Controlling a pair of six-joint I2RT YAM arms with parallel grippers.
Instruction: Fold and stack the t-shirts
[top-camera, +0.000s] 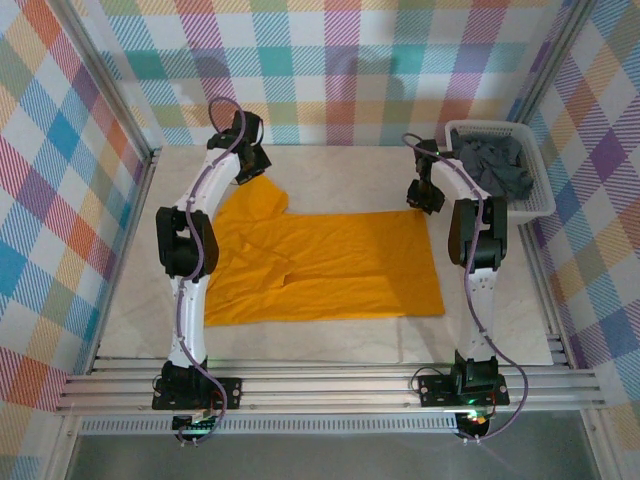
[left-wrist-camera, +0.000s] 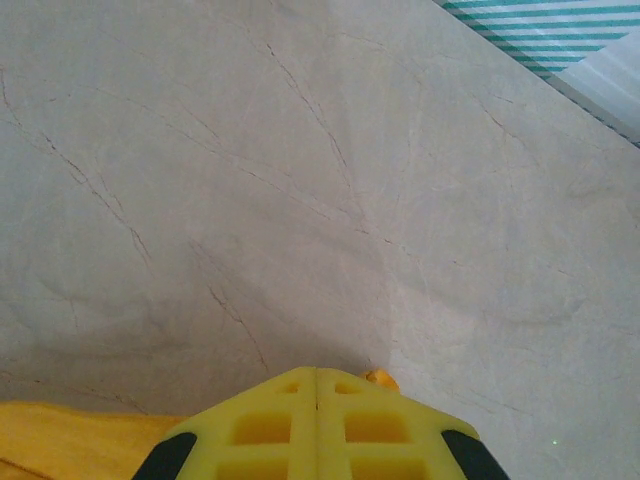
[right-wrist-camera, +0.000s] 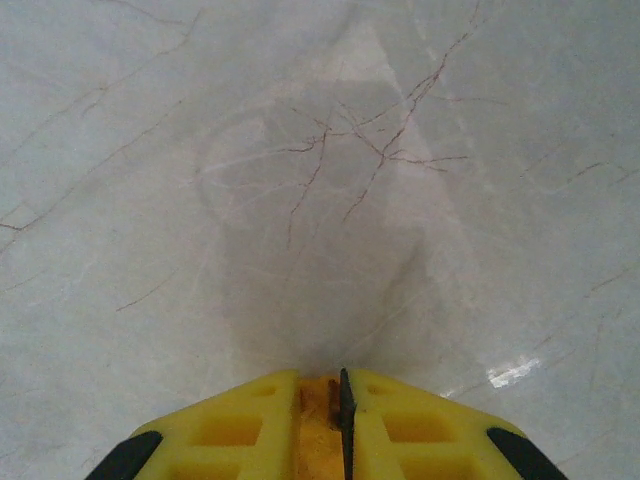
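One orange t-shirt (top-camera: 320, 265), pinched in left claw (left-wrist-camera: 317, 373), right claw (right-wrist-camera: 336, 376) closing on it

Pastel plaid walls (top-camera: 350, 60) enclose three sides of a pale, marble-patterned desk (top-camera: 330, 335) with fine dark veins; silver metal rails (top-camera: 330, 385) run along its near edge. Lighting is soft and even.

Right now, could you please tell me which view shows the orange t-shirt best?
Top external: the orange t-shirt lies spread across the table. Left wrist catches a corner; right wrist a sliver between its jaws.
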